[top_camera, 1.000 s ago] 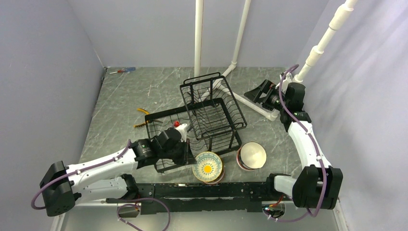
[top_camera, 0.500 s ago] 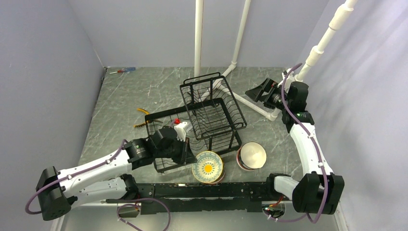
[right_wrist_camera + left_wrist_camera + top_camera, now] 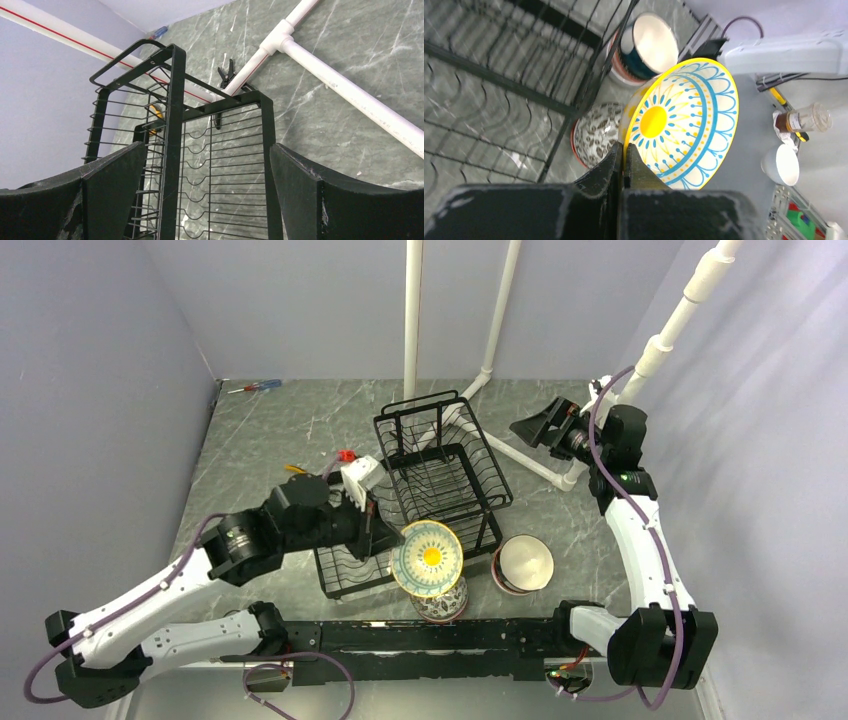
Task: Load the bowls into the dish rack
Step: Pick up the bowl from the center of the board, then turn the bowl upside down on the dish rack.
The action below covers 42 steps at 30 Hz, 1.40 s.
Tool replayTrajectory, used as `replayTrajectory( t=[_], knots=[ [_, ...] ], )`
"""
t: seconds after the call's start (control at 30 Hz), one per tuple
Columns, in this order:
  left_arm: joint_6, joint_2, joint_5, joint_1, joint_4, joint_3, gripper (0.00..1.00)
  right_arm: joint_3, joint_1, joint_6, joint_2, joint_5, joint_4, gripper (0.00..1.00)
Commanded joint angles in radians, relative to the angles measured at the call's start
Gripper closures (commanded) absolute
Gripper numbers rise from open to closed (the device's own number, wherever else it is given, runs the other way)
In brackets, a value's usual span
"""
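My left gripper [image 3: 390, 543] [image 3: 624, 148] is shut on the rim of a yellow dotted bowl [image 3: 428, 558] [image 3: 684, 120]. The bowl hangs tilted on edge at the near right corner of the dish rack [image 3: 440, 475] [image 3: 499, 80]. Under it stands a stack topped by a brown-patterned, red-rimmed bowl [image 3: 441, 603] [image 3: 596, 135]. A second stack, topped by a bowl with a white inside [image 3: 523, 563] [image 3: 651, 40], stands to its right. My right gripper [image 3: 530, 428] [image 3: 207, 150] is open and empty, hovering right of the rack's slanted upper basket [image 3: 172, 125].
White PVC pipes [image 3: 412, 310] [image 3: 345, 90] rise and run along the table behind the rack, with a black clamp [image 3: 227, 75] on one. A screwdriver [image 3: 255, 386] lies at the far left corner. A yellow item [image 3: 295, 472] lies left of the rack. Grey walls close in on three sides.
My left arm has lifted the yellow dotted bowl off its stack and tilted it on edge, uncovering the patterned bowl beneath. The right arm has barely shifted.
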Motion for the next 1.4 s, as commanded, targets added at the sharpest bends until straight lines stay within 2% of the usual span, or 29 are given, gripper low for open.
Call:
replayTrajectory(
  t=[0.0,0.17,0.3,0.37,0.47,0.57,0.63,0.83,0.97,1.2,1.37],
  knots=[
    [0.108,0.043,-0.053,-0.003,0.019,0.170,0.97,0.054,0.006,0.015,-0.029,-0.021,0.031,0.00],
    [0.175,0.149,-0.115,-0.001,0.006,0.343,0.97,0.076,0.006,0.011,-0.037,-0.027,0.005,0.00],
    [0.185,0.270,-0.252,0.019,-0.029,0.449,0.97,0.084,0.009,0.009,-0.050,-0.039,-0.003,0.00],
    [0.168,0.321,-0.290,0.058,-0.037,0.494,0.97,0.086,0.011,0.013,-0.053,-0.052,0.000,0.00],
    [0.112,0.385,-0.270,0.166,-0.050,0.543,0.97,0.087,0.025,0.023,-0.057,-0.082,0.017,0.01],
    [0.038,0.413,-0.187,0.307,-0.018,0.542,0.98,0.098,0.061,0.024,-0.053,-0.101,0.027,0.01],
    [0.018,0.415,-0.159,0.356,0.018,0.531,0.97,0.118,0.107,0.027,-0.044,-0.102,0.028,0.02],
    [0.025,0.405,-0.184,0.384,0.078,0.520,0.97,0.231,0.311,-0.002,0.018,-0.053,0.001,0.02],
    [0.026,0.390,-0.184,0.386,0.124,0.499,0.97,0.274,0.386,0.009,0.071,-0.017,0.013,0.05],
    [0.020,0.375,-0.135,0.386,0.184,0.468,0.97,0.340,0.459,0.036,0.184,-0.017,0.026,0.21],
    [0.022,0.374,-0.130,0.386,0.198,0.459,0.97,0.369,0.477,0.040,0.232,-0.020,0.015,0.40]
  ],
)
